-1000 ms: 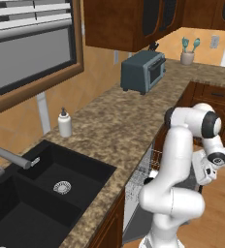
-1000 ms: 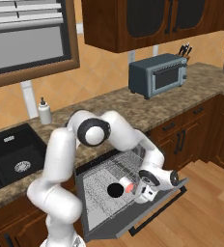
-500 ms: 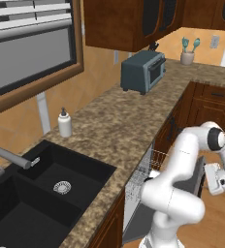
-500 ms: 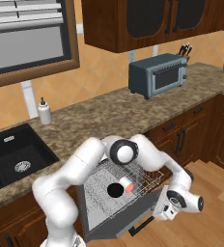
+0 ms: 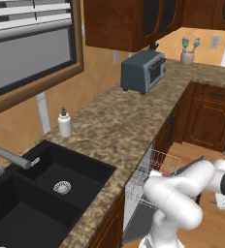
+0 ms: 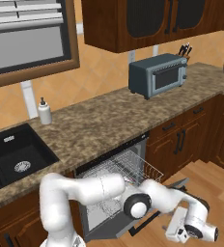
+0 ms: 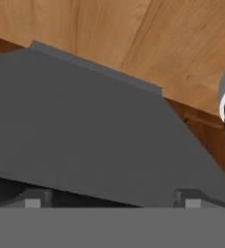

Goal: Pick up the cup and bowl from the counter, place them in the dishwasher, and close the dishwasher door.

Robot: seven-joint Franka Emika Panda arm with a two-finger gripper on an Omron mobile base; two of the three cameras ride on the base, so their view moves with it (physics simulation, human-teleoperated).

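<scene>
The two-finger claw [image 7: 109, 201], at the end of the white arm, has its jaws spread wide with nothing between them; in the hand view only the grey tops of its two fingertips [image 7: 33, 199] peek over the bottom edge, well apart from each other. Just ahead of them lies the flat dark grey panel of the dishwasher door [image 7: 85, 140], with wooden floor [image 7: 148, 43] beyond its far edge. In the right base view the claw [image 6: 177, 230] hangs low beside the lowered door's outer edge [image 6: 147, 223], its fingers too small to make out. The built-in dishwasher [image 6: 115, 182] stands open, its silvery wire rack [image 6: 128, 172] pulled out under the brown speckled granite counter [image 6: 109, 123]. The arm covers much of the rack, so the cup and bowl cannot be made out there. In the left base view the hand is cut off at the right edge, and the rack [image 5: 155, 167] shows beside the counter [image 5: 114, 126].
</scene>
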